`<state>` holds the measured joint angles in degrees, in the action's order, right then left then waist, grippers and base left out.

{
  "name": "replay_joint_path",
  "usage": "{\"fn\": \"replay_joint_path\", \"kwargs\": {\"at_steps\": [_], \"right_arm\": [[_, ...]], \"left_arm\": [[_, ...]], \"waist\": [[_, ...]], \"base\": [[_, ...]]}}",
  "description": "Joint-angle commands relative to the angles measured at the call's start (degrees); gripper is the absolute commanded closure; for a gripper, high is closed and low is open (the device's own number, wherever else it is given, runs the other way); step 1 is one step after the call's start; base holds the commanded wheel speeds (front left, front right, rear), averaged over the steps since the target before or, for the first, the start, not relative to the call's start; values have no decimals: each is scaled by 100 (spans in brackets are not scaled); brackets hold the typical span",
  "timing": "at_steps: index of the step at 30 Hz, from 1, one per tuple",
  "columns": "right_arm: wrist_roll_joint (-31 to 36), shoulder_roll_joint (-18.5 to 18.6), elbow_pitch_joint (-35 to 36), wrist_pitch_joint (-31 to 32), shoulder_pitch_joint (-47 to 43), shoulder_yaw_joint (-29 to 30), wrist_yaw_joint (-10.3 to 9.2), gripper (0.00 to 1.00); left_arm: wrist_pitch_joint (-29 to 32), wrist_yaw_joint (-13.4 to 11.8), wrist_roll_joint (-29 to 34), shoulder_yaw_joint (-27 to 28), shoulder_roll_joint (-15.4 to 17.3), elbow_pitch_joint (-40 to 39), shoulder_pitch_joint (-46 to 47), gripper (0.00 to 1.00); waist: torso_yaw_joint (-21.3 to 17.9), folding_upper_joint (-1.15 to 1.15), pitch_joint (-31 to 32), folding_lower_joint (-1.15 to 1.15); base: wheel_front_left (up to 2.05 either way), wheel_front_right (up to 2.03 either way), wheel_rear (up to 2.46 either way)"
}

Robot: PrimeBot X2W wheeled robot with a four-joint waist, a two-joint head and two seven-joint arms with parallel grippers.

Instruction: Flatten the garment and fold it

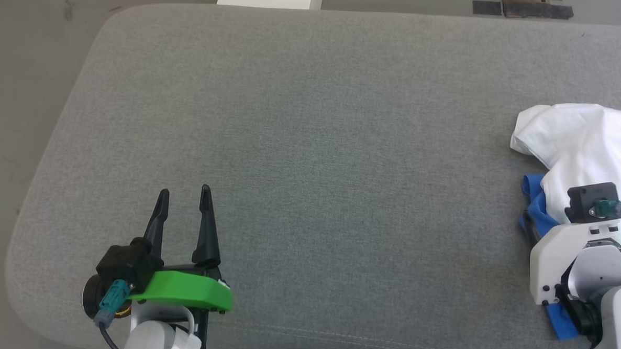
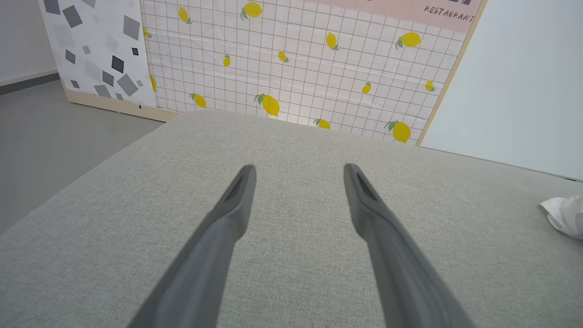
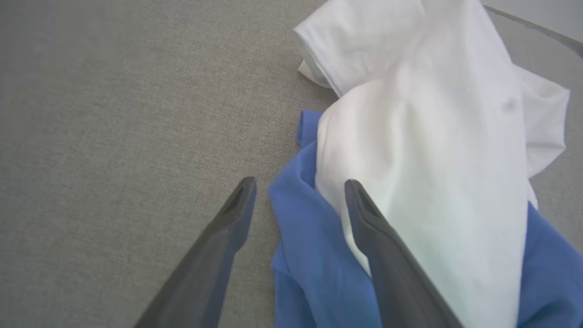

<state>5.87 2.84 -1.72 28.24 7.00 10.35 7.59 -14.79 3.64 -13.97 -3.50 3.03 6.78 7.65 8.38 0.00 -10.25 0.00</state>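
Here, jaws spread, the right gripper (image 3: 299,181) hangs over the crumpled garment (image 1: 576,142) at frame right; the left gripper (image 1: 184,190), also spread, sits lower left.

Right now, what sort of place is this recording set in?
Probably a staged test room rather than a real home: a lemon-print backdrop panel lettered RESTAURANT stands on a bare grey floor, dark tape-like patches mark that floor, and the garment lies crumpled on a grey padded platform.
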Motion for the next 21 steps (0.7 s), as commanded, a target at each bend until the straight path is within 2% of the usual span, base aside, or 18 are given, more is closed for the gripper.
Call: {"fn": "replay_joint_path", "kwargs": {"at_steps": [1, 11, 12, 13, 16, 21], "right_arm": [[59, 4, -57, 44, 47, 5, -10, 0], [514, 4, -962, 321, 626, -160, -10, 0], [554, 4, -1062, 364, 676, -128, -10, 7], [546, 4, -1137, 393, 706, -98, -10, 44], [546, 4, -1292, 432, 764, -15, -10, 100], [234, 4, -1258, 196, 821, -126, -10, 100]], "left_arm": [[-21, 8, -21, 0, -15, -27, 4, 0], [-21, 21, -30, -46, -15, -45, 207, 0], [-21, 16, -34, -53, -15, -43, 220, 0], [-21, 15, -36, -60, -15, -41, 227, 0], [-21, 8, -52, -73, -15, -26, 232, 0], [-21, -27, -64, -96, -15, 2, 208, 0]], "waist": [[-19, 0, -64, 0], [100, 0, -421, 0], [119, 0, -441, 0], [135, 0, -450, 0], [183, 0, -459, 0], [245, 0, -392, 0]], "base": [[0, 0, 0], [0, 0, 0], [0, 0, 0], [0, 0, 0], [0, 0, 0], [0, 0, 0]]}}
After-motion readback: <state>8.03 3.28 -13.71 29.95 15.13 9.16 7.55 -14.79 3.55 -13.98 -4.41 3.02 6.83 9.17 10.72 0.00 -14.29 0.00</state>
